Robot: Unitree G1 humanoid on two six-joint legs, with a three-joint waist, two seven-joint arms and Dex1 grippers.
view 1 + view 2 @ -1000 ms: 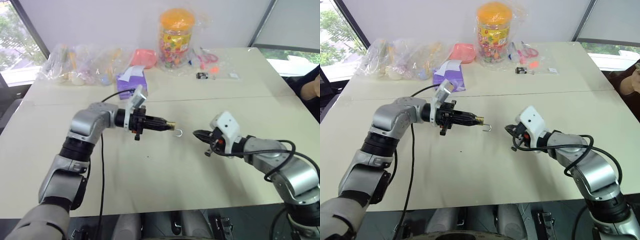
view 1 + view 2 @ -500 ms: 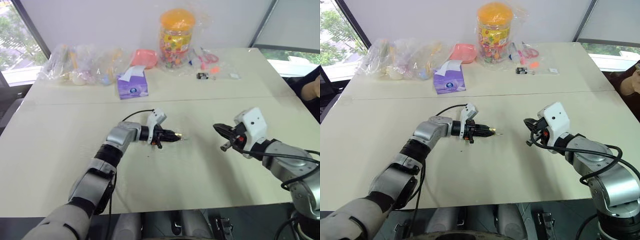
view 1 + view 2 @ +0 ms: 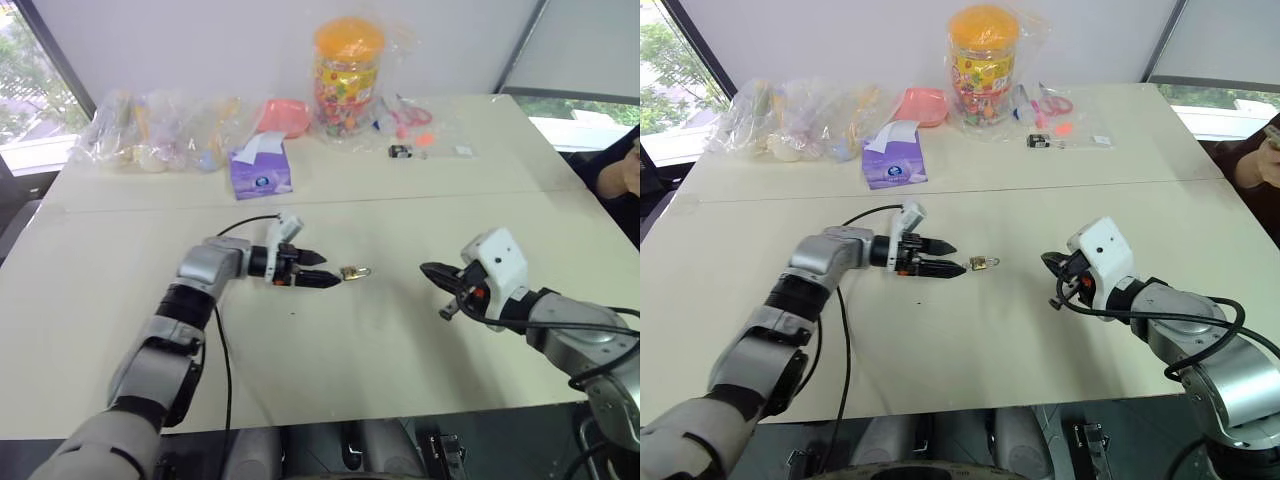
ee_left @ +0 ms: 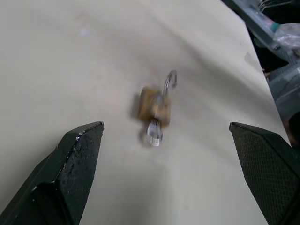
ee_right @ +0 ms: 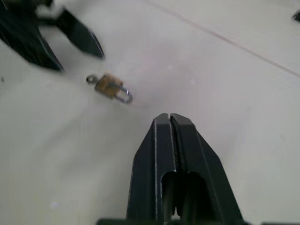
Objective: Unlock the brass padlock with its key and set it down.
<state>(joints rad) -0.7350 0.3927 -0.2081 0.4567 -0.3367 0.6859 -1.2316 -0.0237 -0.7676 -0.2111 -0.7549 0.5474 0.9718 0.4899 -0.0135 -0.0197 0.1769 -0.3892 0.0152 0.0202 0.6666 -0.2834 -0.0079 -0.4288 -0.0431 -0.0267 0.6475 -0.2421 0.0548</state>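
Note:
The brass padlock (image 3: 352, 272) lies on the cream table (image 3: 330, 350) with its thin silvery shackle (image 4: 169, 82) swung open. The small silvery key (image 4: 152, 133) sticks out of its base. My left gripper (image 3: 326, 271) is open just left of the padlock, low over the table, with nothing between its fingers (image 4: 77, 159). The padlock (image 4: 154, 105) rests a little beyond the fingertips, apart from them. My right gripper (image 3: 428, 271) is shut and empty, hanging above the table to the right of the padlock (image 5: 110, 86) and pointing toward it.
Along the table's far edge stand a purple tissue box (image 3: 261, 172), clear bags of small items (image 3: 160, 140), a pink bowl (image 3: 285, 113) and an orange-lidded jar (image 3: 347, 75). A person's hand (image 3: 632, 170) is at the right edge.
My left gripper sank toward the table and opened, letting go of the padlock, which now lies on the table. My right gripper stayed shut and drew back a little.

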